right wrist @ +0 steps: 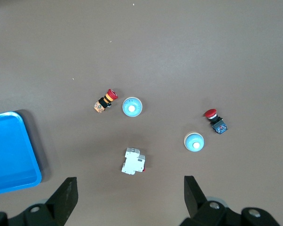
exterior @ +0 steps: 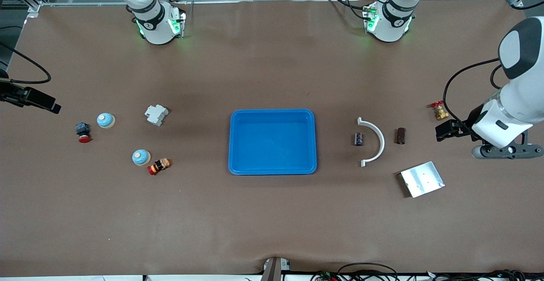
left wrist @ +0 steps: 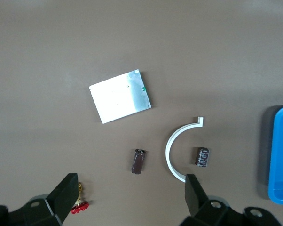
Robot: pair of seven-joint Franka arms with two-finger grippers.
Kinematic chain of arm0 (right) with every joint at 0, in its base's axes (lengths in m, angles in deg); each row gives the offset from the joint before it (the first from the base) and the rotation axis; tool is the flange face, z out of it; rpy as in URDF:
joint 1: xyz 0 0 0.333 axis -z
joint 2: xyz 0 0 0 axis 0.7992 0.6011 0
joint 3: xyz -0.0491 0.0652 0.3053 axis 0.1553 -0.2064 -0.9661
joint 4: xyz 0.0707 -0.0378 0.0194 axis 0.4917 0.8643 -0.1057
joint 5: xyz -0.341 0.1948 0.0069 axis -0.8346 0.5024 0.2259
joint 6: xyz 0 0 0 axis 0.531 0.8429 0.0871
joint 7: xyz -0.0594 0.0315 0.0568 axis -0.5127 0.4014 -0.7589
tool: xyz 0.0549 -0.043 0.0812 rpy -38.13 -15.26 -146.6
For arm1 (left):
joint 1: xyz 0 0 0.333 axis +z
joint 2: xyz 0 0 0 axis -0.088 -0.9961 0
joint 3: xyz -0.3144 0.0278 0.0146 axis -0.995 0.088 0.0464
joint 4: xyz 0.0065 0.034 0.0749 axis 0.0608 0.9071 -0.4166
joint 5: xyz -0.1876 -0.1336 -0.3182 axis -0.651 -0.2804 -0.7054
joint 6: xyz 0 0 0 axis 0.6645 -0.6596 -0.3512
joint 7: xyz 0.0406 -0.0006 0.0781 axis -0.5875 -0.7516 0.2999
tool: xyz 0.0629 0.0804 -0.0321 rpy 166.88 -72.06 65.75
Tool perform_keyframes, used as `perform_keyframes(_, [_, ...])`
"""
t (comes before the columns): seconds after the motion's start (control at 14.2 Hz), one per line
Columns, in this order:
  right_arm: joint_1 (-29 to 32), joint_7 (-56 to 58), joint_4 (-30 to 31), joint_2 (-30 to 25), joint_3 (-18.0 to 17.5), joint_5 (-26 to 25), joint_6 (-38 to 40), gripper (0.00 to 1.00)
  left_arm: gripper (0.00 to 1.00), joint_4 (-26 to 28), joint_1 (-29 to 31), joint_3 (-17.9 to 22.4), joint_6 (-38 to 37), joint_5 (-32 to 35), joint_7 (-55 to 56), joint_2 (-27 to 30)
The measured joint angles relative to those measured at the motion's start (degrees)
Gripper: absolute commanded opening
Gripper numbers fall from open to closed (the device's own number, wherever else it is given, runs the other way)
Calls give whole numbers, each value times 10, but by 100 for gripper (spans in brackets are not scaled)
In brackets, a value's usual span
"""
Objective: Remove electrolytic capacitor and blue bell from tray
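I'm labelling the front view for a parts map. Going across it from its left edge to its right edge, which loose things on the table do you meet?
Blue-bodied red pushbutton → blue bell → second blue bell → white circuit breaker → red-and-yellow pushbutton → tray → capacitor → white curved bracket → brown capacitor → silver plate → brass valve.

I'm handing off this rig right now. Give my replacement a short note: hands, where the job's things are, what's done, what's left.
Left hand: open, empty, over the left arm's end of the table.
Right hand: open, empty, over the right arm's end.
Tray: mid-table, nothing in it.
Capacitors: on the table beside the white curved bracket.
Two blue bells: on the table toward the right arm's end.
Done: capacitor and bell are out of the tray.
Left: nothing visible.
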Motion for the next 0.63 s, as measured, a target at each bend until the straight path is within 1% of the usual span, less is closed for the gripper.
perform_keyframes(0.14, [0,0,0,0,0,0,0,100,100,0,-38,25,0,-10,3,8])
perform_keyframes(0.42, [0,0,0,0,0,0,1,100,100,0,-113,92,-4,-28,7,32])
perform_keyframes(0.49, [0,0,0,0,0,0,1,100,100,0,-124,101,-4,-29,7,36])
perform_keyframes(0.63, [0,0,0,0,0,0,1,100,100,0,-136,105,-5,-29,7,39])
